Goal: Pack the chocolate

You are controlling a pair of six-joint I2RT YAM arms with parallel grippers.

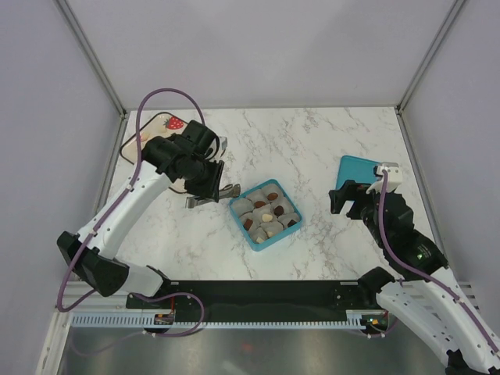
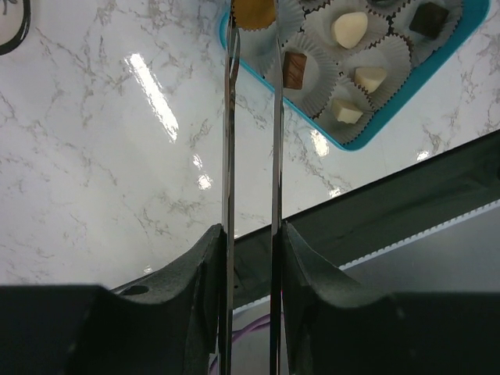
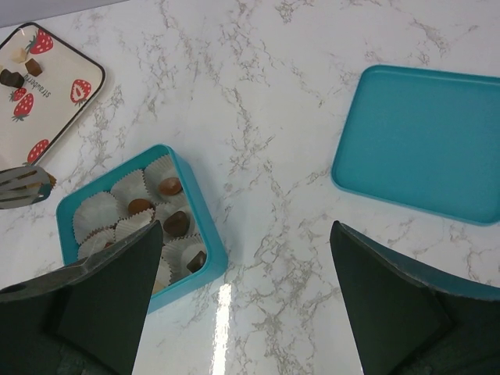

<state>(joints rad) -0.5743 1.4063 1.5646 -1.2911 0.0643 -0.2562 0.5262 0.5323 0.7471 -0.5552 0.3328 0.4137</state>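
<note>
The chocolate (image 2: 349, 29) sits mostly in the teal box (image 1: 255, 238) in the middle of the tabletop (image 1: 312, 141), one piece to each white paper cup (image 2: 391, 55), so the pieces stay apart and do not rub. The lid (image 3: 422, 141) lies flat off to the right, well apart from the box, which keeps the compartments open from above. A few pieces (image 3: 11, 76) wait on the strawberry plate (image 3: 74, 117) at the far left.

The pieces are far smaller than the fingers, which is probably why the left tool (image 2: 251, 258) works through a pair of metal tongs (image 2: 229, 156). Its jaws are drawn in partway and clamp the two long blades, pressing them nearly parallel. At the blade tips a light brown piece (image 2: 255, 11) is pinched. From above, the tips are at the box's left corner, right by the rim. Whether the piece is already over a cup I cannot tell. One cup on that side looks empty in the right wrist view, so this reads as a carry toward it.

The right tool (image 3: 245, 226) hangs over the tabletop beside the lid with its jaws spread wide, holding and touching nothing, likely kept clear until the lid is needed
</note>
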